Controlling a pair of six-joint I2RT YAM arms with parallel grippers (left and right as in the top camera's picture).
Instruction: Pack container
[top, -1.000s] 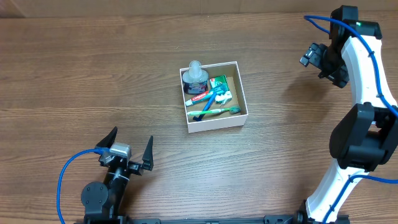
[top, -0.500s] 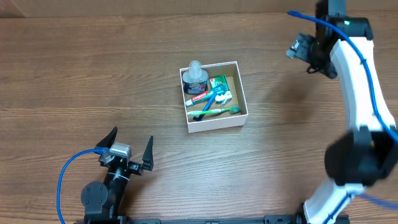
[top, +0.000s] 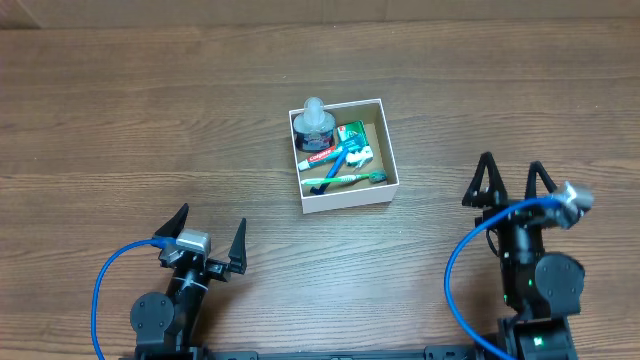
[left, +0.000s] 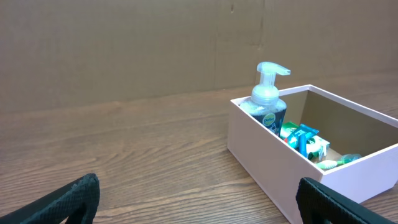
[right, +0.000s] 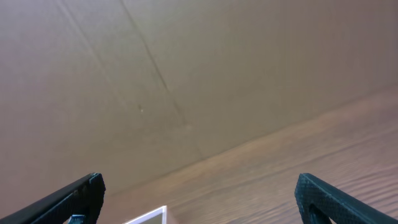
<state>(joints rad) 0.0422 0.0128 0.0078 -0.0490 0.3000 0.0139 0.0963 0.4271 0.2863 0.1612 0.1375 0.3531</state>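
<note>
The container is a white square box with a brown inside at the table's middle. It holds a clear pump bottle, a toothpaste tube, a green packet and toothbrushes. In the left wrist view the container is ahead on the right with the pump bottle in its far left corner. My left gripper is open and empty at the front left. My right gripper is open and empty, to the right of the container. A corner of the container shows in the right wrist view.
The brown wooden table spreads around the container. A cardboard wall stands behind the table. Blue cables loop by both arm bases.
My right arm has swung from the far right back of the table to the front right, and its gripper is now raised near the container's right. The left arm has not moved.
</note>
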